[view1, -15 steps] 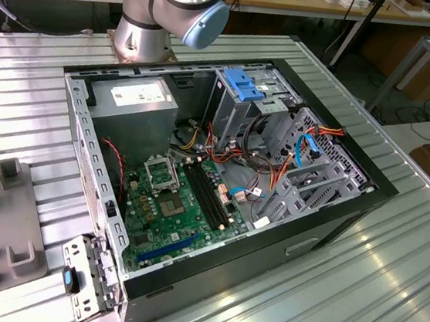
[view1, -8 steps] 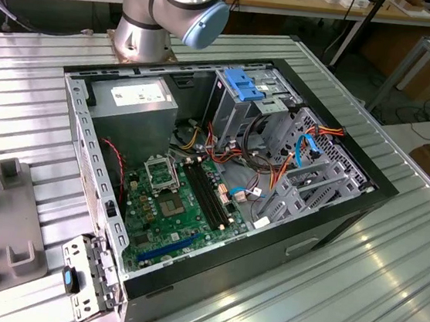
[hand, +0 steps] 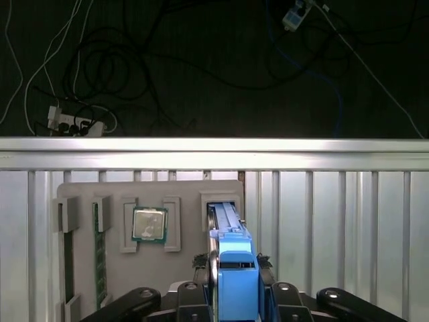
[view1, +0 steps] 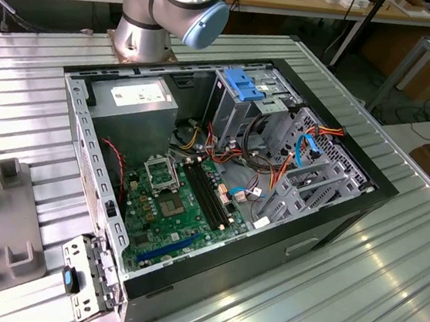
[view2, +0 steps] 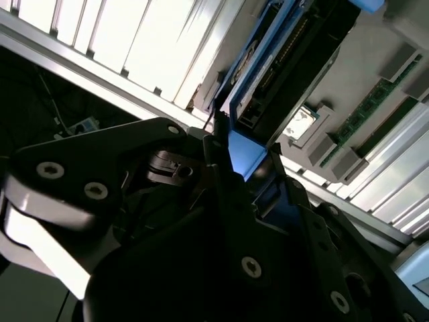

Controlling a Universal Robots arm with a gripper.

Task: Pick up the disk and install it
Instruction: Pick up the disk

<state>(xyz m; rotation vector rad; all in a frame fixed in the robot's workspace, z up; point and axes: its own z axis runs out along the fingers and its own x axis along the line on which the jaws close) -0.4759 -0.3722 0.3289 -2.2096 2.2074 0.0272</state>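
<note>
Blue-railed disk [hand: 226, 225] gripped edge-on by closed tool [hand: 238, 272], grey tray [hand: 80, 191] behind.

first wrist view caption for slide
The claw grips the disk at its slot in the grey tray, beside a processor chip.

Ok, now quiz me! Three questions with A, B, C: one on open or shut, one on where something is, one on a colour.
1. The computer is: A open, B shut, C wrapped.
2. The disk is: A in the computer, B at the tray, C on the floor.
3. Its rails are: A red, B blue, C yellow.
Answers: 1 A, its insides show in the exterior view. 2 B, it stands at the tray beside the chip. 3 B, blue in both wrist views.
</note>
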